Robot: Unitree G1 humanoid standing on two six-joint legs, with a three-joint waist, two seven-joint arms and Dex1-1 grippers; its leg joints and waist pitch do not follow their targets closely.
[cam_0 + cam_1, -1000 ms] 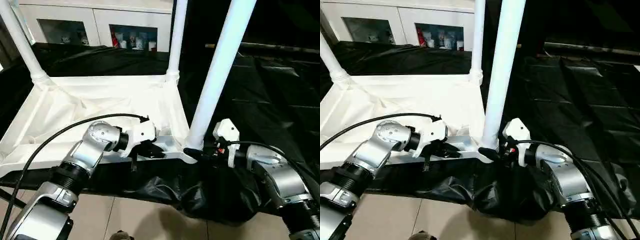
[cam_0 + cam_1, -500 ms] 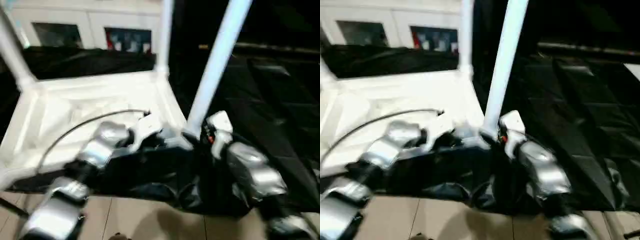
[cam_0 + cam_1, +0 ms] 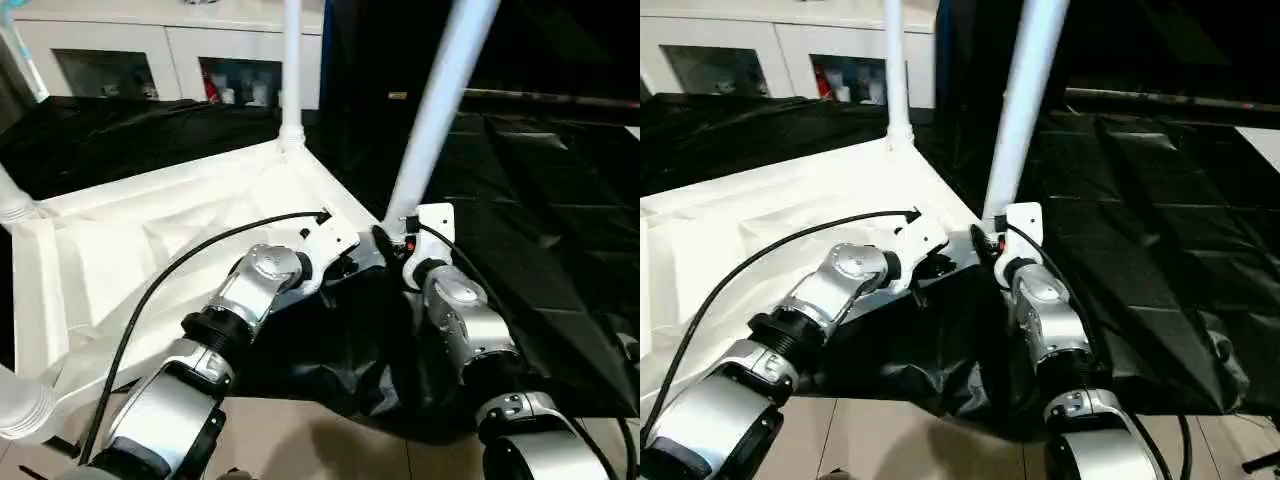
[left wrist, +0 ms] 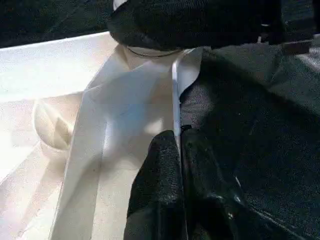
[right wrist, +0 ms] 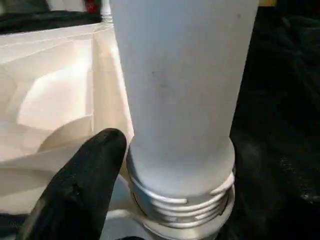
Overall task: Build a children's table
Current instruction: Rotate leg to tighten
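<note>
Upturned white plastic children's table (image 3: 150, 240), tubular legs pointing up.
Left gripper (image 4: 177, 150) jaws pinch its rim; right gripper (image 3: 385, 243) jaws straddle the near leg (image 5: 180, 90).

Both of your silver forearms reach forward and converge on the near corner of the table top (image 3: 150, 250). Your left gripper (image 4: 179, 150) has its two black fingers pinched together on the thin rim of that corner. Your right gripper (image 3: 388, 243) sits at the foot of the leg (image 3: 440, 100) standing in the corner, one black finger (image 5: 80, 185) beside its threaded base.
</note>
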